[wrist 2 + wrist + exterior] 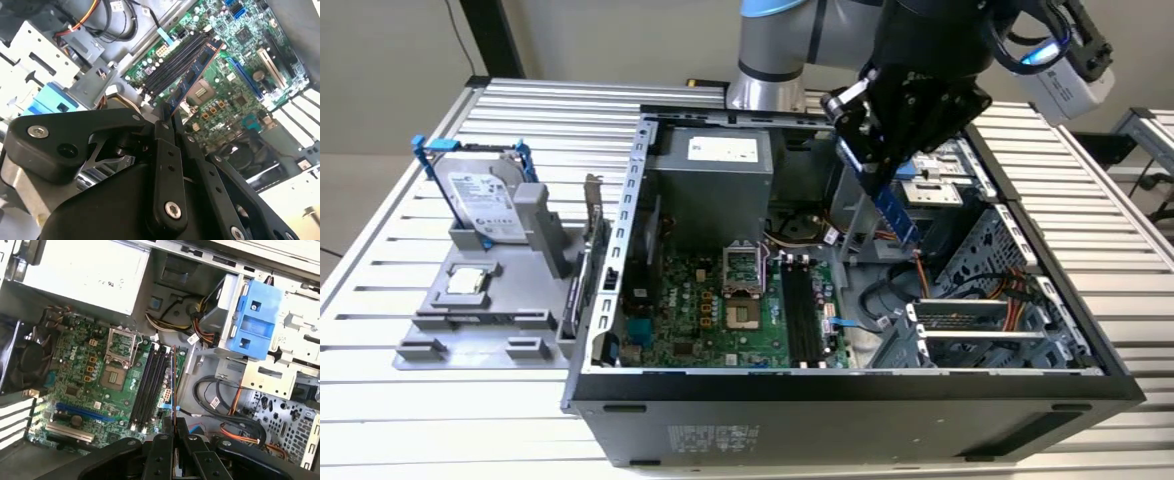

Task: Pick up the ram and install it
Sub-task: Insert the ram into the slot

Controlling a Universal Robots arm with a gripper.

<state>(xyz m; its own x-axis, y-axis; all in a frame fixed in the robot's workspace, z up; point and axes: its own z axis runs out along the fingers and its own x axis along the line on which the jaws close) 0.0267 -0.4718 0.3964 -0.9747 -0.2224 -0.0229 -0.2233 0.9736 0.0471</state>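
The pincer (169, 112) sat closest to the lens in both wrist views, its 2 black fingers (162, 165) pressed together on 1 end of the ram (192, 75). The stick reached out from the fingertips toward the motherboard (235, 85), showing its dark chips and bluish-green face in the second wrist view. In the first wrist view the pincer (174, 424) held the ram (173, 390) edge-on, so it showed as a thin line running parallel to the black slots (150, 385). It seemed to sit over the slot nearest the motherboard's outer edge, though the angle made that hard to judge.

In the exterior view the pincer (874, 165) hung over the open computer case (854, 410), well above the motherboard (707, 310). The ram (894, 212) pointed down from it as a blue strip, clear of the slots (801, 300) and touching nothing else. The slots held no stick.

The processor socket (120, 345) lay on the motherboard beside the slots, on the side away from the ram. The grey power supply (714, 180) stood past the motherboard's far edge. A blue drive caddy (255, 320) and a tangle of orange and black cables (225, 405) sat off the slot side of the motherboard.

Outside the case, toward the exterior view's left of the motherboard, a silver hard drive (487, 195) in a blue frame stood upright on a grey holder (467, 320) on the slatted bench (440, 420).
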